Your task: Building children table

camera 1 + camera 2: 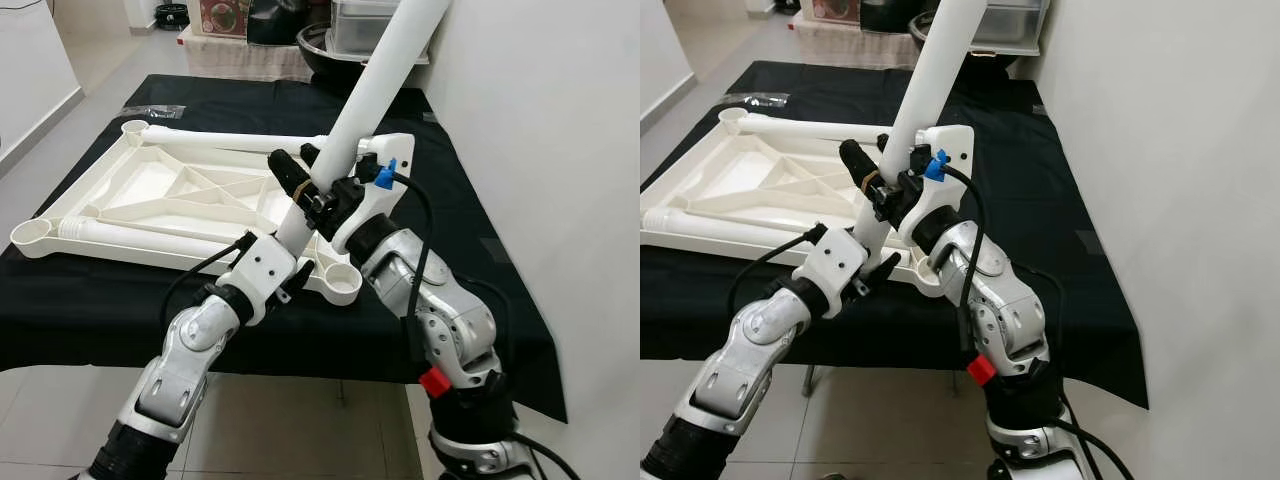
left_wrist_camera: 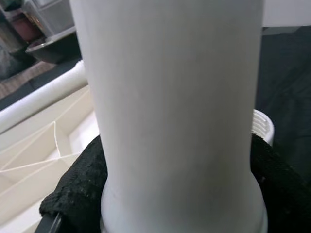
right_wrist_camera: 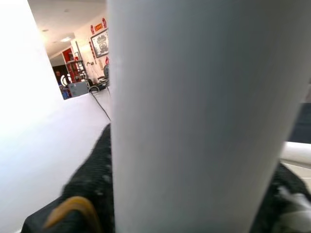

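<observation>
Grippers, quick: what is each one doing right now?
Left gripper: shut on the white table leg, low on the tube.
Right gripper: shut on the same table leg, just above the left.

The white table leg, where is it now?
The white table leg stands tilted above the tabletop's near right corner socket, held by left pincer and right pincer.

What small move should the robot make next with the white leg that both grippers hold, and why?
Probably lower the white leg toward the open corner socket of the upturned tabletop and bring it more upright. Both the left gripper and the right gripper are closed on the leg, which is tilted, with its lower end near that socket but seemingly not yet seated in it.
</observation>
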You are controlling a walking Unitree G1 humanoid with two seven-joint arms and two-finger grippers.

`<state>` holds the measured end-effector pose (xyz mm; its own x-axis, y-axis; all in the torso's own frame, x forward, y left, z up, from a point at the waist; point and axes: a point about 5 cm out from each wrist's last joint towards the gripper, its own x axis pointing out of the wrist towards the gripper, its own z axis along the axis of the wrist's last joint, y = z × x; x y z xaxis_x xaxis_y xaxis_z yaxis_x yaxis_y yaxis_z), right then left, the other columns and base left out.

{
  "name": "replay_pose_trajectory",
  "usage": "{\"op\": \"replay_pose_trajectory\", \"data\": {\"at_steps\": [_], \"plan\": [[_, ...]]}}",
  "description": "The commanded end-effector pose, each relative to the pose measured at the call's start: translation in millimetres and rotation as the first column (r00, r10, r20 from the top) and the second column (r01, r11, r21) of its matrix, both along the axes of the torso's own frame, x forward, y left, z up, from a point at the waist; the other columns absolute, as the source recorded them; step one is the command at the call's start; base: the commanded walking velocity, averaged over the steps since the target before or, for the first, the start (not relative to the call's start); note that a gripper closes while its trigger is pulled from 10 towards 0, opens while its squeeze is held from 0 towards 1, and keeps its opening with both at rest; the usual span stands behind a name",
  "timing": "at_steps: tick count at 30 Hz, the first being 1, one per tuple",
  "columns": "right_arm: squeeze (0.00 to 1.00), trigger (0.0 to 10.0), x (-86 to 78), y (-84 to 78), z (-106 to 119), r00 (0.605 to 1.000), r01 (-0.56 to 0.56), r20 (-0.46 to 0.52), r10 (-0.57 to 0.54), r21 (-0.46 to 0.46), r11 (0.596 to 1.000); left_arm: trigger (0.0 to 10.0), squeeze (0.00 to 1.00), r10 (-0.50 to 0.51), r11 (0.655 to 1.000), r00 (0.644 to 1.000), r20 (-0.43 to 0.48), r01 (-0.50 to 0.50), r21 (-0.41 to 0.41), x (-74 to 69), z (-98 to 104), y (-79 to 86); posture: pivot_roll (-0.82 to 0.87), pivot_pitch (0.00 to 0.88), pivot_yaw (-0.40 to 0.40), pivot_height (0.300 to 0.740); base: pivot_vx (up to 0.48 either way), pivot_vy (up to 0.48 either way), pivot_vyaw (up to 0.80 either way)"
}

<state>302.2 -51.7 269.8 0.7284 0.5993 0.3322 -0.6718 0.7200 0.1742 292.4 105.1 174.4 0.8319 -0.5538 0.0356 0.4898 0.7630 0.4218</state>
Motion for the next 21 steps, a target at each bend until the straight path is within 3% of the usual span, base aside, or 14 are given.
{"op": "replay_pose_trajectory", "data": {"at_steps": [1, 7, 10, 13, 21], "plan": [[0.0, 10.0, 0.9, -2.6, -3, 0.999, -0.031, 0.004, 0.031, 0.005, 0.999, 10.0, 0.0, -0.104, 0.995, 0.994, -0.023, 0.104, 0.003, -10.3, -2, -5.3, 0.1, 0.042, -0.065, 0.74, 0.0, 0.0, 0.0], [0.0, 10.0, -0.1, -8.6, -5, 0.993, -0.114, 0.029, 0.114, 0.011, 0.993, 10.0, 0.0, -0.161, 0.986, 0.986, -0.043, 0.162, 0.035, -17.0, -6, -0.9, 0.1, 0.043, -0.064, 0.74, 0.0, 0.0, 0.0], [0.0, 10.0, -1.3, -8.6, -7, 0.987, -0.158, 0.031, 0.158, 0.01, 0.987, 10.0, 0.0, -0.177, 0.984, 0.982, -0.072, 0.177, -0.007, -18.8, -6, -0.4, 0.1, 0.044, -0.064, 0.74, 0.0, 0.0, 0.0], [0.0, 10.0, -6.0, -8.0, -12, 0.963, -0.267, 0.029, 0.268, -0.024, 0.963, 10.0, 0.0, -0.252, 0.967, 0.956, -0.149, 0.245, -0.065, -29.9, -9, 0.3, 0.1, 0.047, -0.063, 0.74, 0.0, 0.0, 0.0], [0.0, 10.0, -14.8, -6.7, -14, 0.914, -0.399, 0.044, 0.403, -0.068, 0.914, 10.0, 0.0, -0.345, 0.939, 0.909, -0.232, 0.336, -0.08, -45.7, -16, 3.8, 0.11, 0.05, -0.06, 0.74, 0.0, 0.0, 0.0]]}}
